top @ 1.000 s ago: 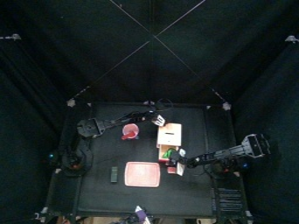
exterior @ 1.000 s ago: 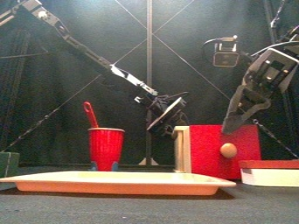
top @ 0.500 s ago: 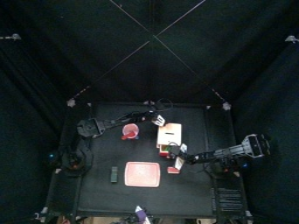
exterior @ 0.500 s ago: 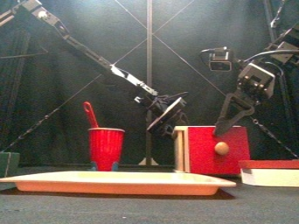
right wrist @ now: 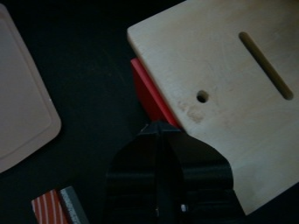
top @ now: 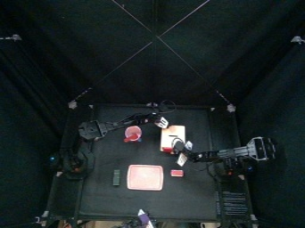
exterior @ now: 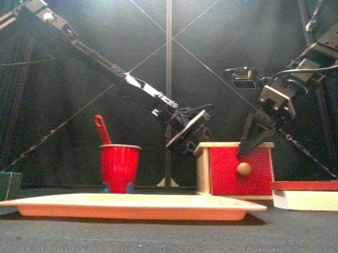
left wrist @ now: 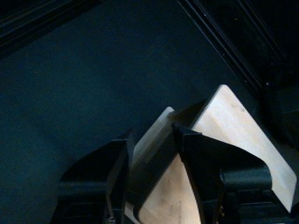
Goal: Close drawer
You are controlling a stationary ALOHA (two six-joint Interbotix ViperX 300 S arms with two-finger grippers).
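My right gripper (right wrist: pixel 163 131) has its jaws nearly pinched together with nothing between them; I use the tips as a blunt pusher, set against the red front (right wrist: pixel 149 87) of the drawer (top: pixel 174 138). From the right wrist camera only a thin red strip shows past the edge of the pale wooden box (right wrist: pixel 222 87), so I judge the sliding part almost home, with a short push left.

My left gripper (left wrist: pixel 176 149) is spread wide, its jaws straddling the box's far end. I read that as a brace, so the box cannot slide away while the right arm pushes.

The drawer sits mid-table, between the red cup (top: pixel 132 134) on one side and the right arm on the other, with the pink tray (top: pixel 146 177) nearer the front edge. Seen from above, its long axis runs from back to front, tilted slightly; the red front with its round knob (exterior: pixel 243 169) faces the front camera.

A small red and white block (top: pixel 177 173) lies just beside the tray.
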